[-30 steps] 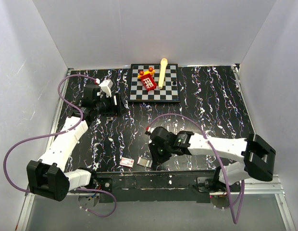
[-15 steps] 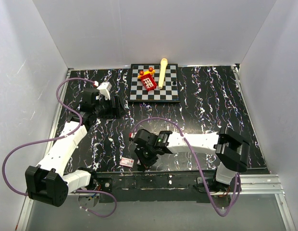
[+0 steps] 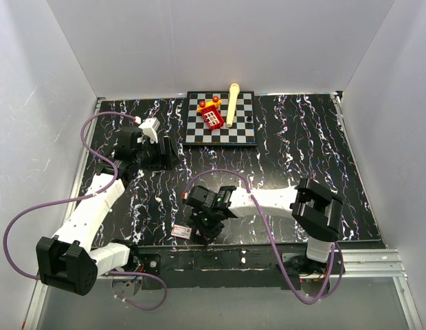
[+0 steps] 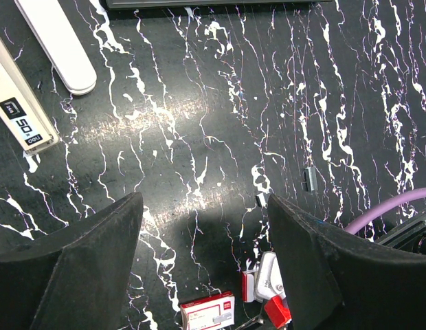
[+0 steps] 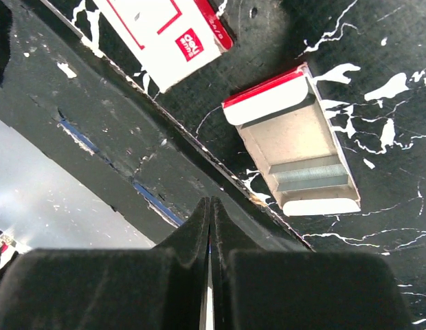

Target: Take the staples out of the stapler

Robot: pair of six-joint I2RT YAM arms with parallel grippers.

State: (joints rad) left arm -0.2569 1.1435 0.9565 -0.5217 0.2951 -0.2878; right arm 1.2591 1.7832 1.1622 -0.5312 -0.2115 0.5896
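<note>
At the near edge of the tabletop [image 3: 302,137], the right fingers [image 5: 196,237] are clenched on nothing I can see, poised near the open tray [image 5: 268,103] holding 1 strip of staples [image 5: 312,175], perhaps to reach it. The left fingers [image 4: 89,268] stand spread and empty well back, probably leaving room; the stapler shows in the left wrist view.
</note>
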